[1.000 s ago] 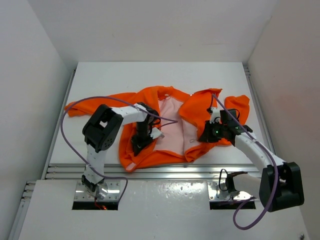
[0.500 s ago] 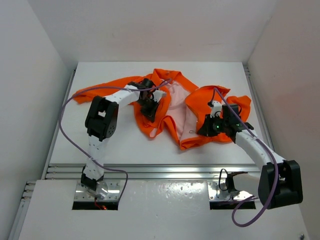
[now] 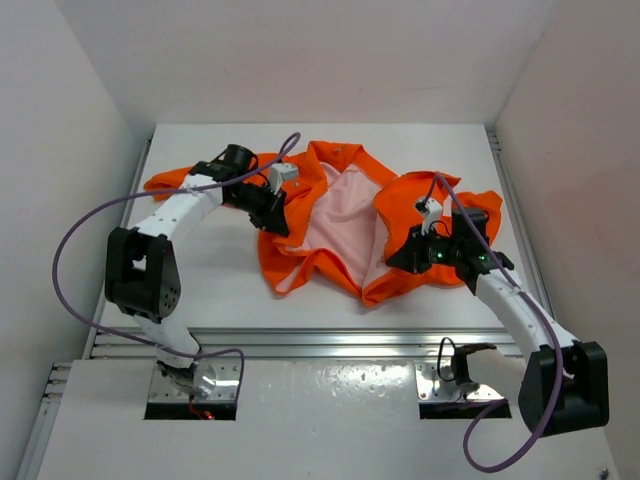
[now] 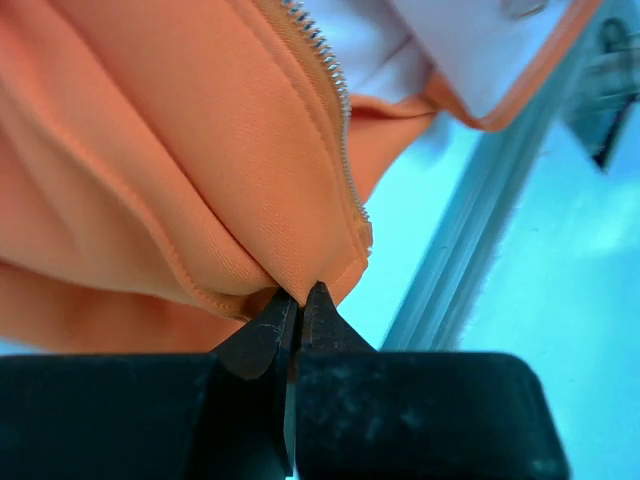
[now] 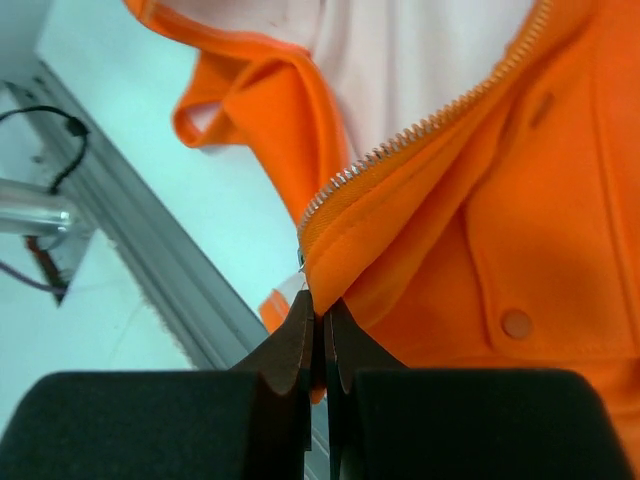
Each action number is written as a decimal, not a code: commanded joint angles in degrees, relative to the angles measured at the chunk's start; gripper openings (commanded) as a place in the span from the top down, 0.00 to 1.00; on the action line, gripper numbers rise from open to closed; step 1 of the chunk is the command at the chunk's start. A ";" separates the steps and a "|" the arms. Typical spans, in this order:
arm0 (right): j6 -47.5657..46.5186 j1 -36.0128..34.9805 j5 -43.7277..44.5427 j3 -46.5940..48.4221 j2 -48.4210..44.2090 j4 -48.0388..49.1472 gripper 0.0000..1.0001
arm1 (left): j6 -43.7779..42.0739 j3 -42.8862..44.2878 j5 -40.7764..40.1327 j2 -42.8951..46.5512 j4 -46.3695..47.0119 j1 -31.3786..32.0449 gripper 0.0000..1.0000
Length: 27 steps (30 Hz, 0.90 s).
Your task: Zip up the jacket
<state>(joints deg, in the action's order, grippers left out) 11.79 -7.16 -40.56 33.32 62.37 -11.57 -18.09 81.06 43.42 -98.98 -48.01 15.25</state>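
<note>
Jacket [image 3: 318, 262] lies open mid-worktop [image 3: 200, 290], pale lining [image 3: 340, 215] up, the two front panels well apart. Left gripper [image 4: 300, 295]: jaws nearly closed, pinching the hem corner of the panel on its side, below the zipper teeth [image 4: 335, 120]. Right gripper [image 5: 320, 305]: jaws pinched shut on the other panel's lower corner. Judgement: early stage. Both fronts gripped; halves not yet brought together, nothing zipped.
</note>
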 commanded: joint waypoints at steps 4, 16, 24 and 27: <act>10.15 -1.54 -10.50 -1.76 0.30 17.62 1.00 | 7.51 -1.87 13.88 0.63 4.23 1.80 1.00; 24.94 -7.69 -10.77 -5.11 4.16 34.85 1.00 | 33.90 -15.83 1.77 14.77 39.20 8.83 1.00; 34.85 -8.22 -19.36 -7.05 7.14 47.15 1.00 | 41.02 -22.24 -5.27 18.99 49.75 13.22 1.00; 39.26 -8.49 -25.52 -6.52 9.78 53.66 1.00 | 40.24 -25.67 -6.06 22.07 54.15 14.54 1.00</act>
<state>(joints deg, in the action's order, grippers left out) 44.60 -15.16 -56.93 26.00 70.61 30.20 20.18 57.74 38.85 -81.10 -2.00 28.25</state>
